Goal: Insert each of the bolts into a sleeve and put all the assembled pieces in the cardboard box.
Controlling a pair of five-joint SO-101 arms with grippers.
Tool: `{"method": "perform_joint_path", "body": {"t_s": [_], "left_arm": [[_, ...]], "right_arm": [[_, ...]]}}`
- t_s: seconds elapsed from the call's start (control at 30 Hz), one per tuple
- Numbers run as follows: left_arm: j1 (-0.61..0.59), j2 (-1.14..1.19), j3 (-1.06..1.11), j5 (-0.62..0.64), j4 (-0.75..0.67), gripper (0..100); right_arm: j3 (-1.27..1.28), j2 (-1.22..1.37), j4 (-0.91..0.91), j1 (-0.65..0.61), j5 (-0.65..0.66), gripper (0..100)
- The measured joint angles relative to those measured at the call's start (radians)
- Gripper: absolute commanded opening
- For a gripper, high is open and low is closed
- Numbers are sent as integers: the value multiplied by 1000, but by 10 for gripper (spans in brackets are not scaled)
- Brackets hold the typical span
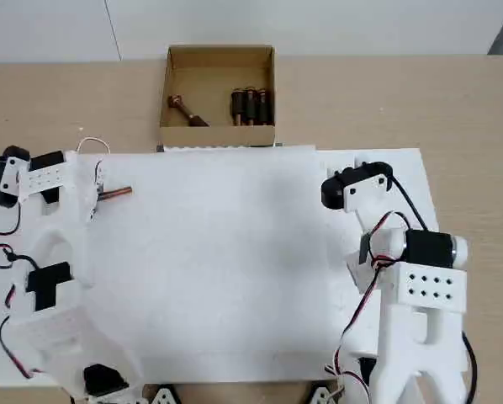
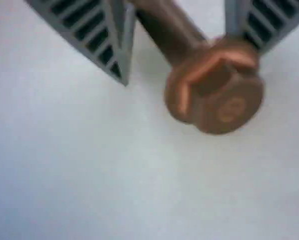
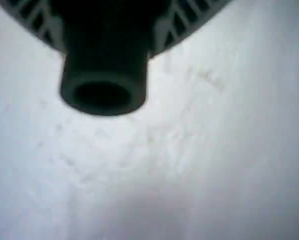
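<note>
Gripping a copper-coloured hex-head metal bolt (image 2: 214, 95) by its shaft, left gripper (image 2: 182, 45) has the head poking out past its grey ribbed fingers (image 2: 89, 30), just over the white mat (image 2: 114, 175). Right gripper (image 3: 107, 20) is closed on a black hollow cylindrical sleeve (image 3: 103, 75), open end sticking out beyond it. Far ahead of both, brown cardboard box (image 1: 218, 135) holds several dark-and-copper pieces (image 1: 250, 106).

The copper-coloured hex-head metal bolt (image 2: 214, 95) has a smooth, soft sheen. The black tubular sleeve (image 3: 103, 75) looks like matt plastic. The white foam sheet (image 1: 218, 269) is matt, faintly pitted. The brown cardboard box (image 1: 218, 135) is dull; the pale wooden tabletop (image 1: 420, 93) smooth.
</note>
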Motion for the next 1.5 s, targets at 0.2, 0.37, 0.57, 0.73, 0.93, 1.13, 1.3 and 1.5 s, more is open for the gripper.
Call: {"method": "perform_joint_path", "body": {"t_s": [0.2, 0.37, 0.57, 0.73, 0.93, 1.13, 1.3, 1.5], "left_arm": [[0, 0, -5, 14, 0, 8], [2, 0, -9, 14, 0, 7], [2, 0, -9, 14, 0, 7], [0, -8, -55, 6, 63, 7], [31, -112, -98, -97, 176, 7], [81, -319, -104, -288, 255, 7], [107, -459, -104, -517, 302, 7], [149, -572, -104, -713, 393, 7]], "right_arm": [[0, 0, -8, 0, 0, 4], [0, 0, -8, 0, 0, 4], [0, 0, -8, 0, 0, 4], [-6, 0, 0, 0, 0, 4], [-152, 0, 103, 0, 0, 4], [-235, -2, 178, 0, 0, 4], [-235, -2, 187, 0, -46, 6], [-235, -3, 187, 0, -170, 4]]}}
